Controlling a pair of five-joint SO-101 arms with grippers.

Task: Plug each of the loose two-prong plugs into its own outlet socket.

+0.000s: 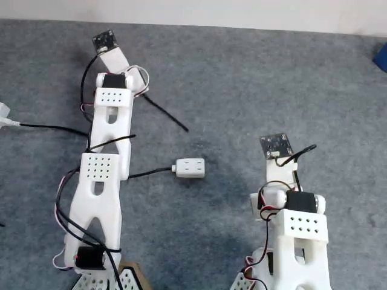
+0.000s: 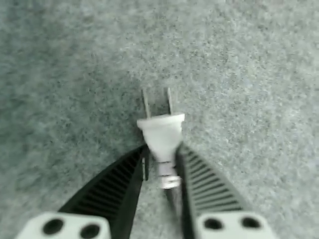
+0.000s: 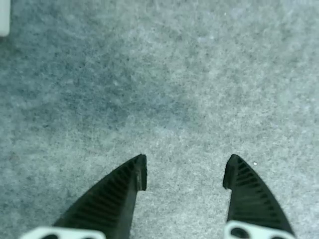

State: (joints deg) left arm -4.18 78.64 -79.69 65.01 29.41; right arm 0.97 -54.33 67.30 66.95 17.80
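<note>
The right gripper (image 3: 184, 172) hangs with its fingers spread wide over the grey carpet (image 3: 209, 74), holding nothing. So the white outlet block (image 1: 189, 168), a bit farther out, lies loose and could slide away when it gets pushed. Farthest out, the left gripper (image 2: 162, 148) pinches the white plug (image 2: 162, 127) by its back end, well apart from the block; it could twist or slip, and its prongs would miss the holes.
</note>
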